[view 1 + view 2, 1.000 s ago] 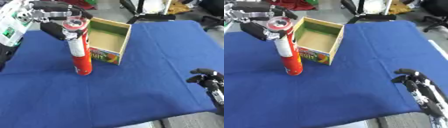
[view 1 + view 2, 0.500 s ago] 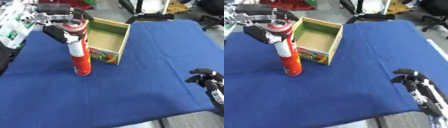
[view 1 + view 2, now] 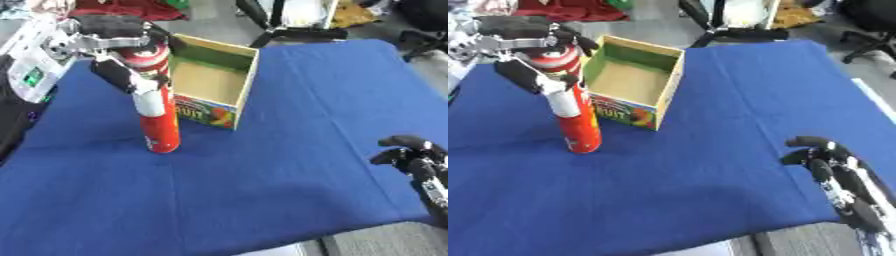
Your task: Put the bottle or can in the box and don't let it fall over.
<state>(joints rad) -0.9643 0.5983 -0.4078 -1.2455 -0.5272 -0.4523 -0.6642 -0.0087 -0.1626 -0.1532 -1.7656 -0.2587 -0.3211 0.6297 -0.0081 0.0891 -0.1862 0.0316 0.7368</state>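
I've got my left hand (image 3: 118,55) wrapped round the top of the red can (image 3: 156,102), which stands upright on the blue cloth (image 3: 280,165) just left of the box (image 3: 213,82). Box looks empty inside. Right hand (image 3: 829,167) sits well right of the box, fingers curled on nothing

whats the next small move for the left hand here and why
Probably lift the red can straight up. The left hand is curled round its top, but its base is on the blue cloth beside the open box. It likely needs to clear the box wall before moving across, kept upright so it does not tip.
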